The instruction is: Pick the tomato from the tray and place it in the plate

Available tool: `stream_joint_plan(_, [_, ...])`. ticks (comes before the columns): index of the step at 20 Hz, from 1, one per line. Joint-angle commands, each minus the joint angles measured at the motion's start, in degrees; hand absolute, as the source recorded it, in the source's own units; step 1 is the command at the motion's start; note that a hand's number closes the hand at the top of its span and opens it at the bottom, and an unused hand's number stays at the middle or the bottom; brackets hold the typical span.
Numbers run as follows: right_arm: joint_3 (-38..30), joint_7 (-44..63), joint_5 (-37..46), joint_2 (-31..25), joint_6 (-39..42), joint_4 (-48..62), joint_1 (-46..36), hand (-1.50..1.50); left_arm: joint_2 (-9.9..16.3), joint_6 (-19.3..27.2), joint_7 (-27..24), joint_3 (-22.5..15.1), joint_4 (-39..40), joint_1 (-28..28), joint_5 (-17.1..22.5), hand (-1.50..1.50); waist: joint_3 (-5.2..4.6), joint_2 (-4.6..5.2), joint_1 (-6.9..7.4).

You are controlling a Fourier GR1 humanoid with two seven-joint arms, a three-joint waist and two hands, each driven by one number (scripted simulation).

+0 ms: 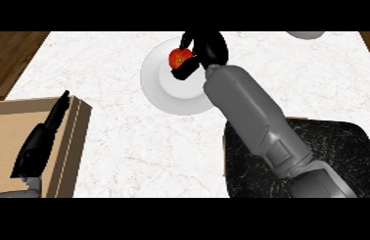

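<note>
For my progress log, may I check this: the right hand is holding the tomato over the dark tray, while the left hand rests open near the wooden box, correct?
Not quite. The head view shows the right hand holding the tomato over the white plate, not over the dark tray, which lies nearer the robot under the forearm. The rest holds: the left hand rests open near the wooden box.

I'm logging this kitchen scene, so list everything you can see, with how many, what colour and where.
tomato: one, red, over the plate's far part, in the right hand
plate: one, white, far middle of the counter
tray: one, black, near right
wooden box: one, tan, near left
counter: one, white marble
grey object: one, far right edge, cut off
left hand: black, fingers straight, resting over the wooden box
right hand: black, curled round the tomato
</note>
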Motion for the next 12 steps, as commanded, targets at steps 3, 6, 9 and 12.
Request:
stream_joint_plan(3, [0.07,0.28,-6.47,0.05,-4.32,8.72,-2.39,-1.50,1.38,-1.41,-3.28,2.16,2.29,0.60,1.49,0.00,-0.16,0.28,0.84])
stream_joint_plan(6, [2.25,-2.75,-10.18,0.05,-8.02,7.79,-2.90,-1.50,-1.02,0.65,0.10,-0.74,3.39,-3.73,-1.53,0.00,-0.11,0.38,0.74])
stream_joint_plan(9, [1.52,-8.42,-14.20,0.05,-14.52,5.09,2.11,-1.50,-1.48,1.11,-2.75,-0.23,2.55,-0.08,-0.99,0.00,-0.08,0.13,0.59])
stream_joint_plan(12, [-3.28,-9.94,-16.53,0.05,-18.09,4.99,-1.68,-1.50,-1.04,1.28,-0.59,0.31,1.87,-0.15,-0.92,0.00,-0.04,-0.17,-1.03])
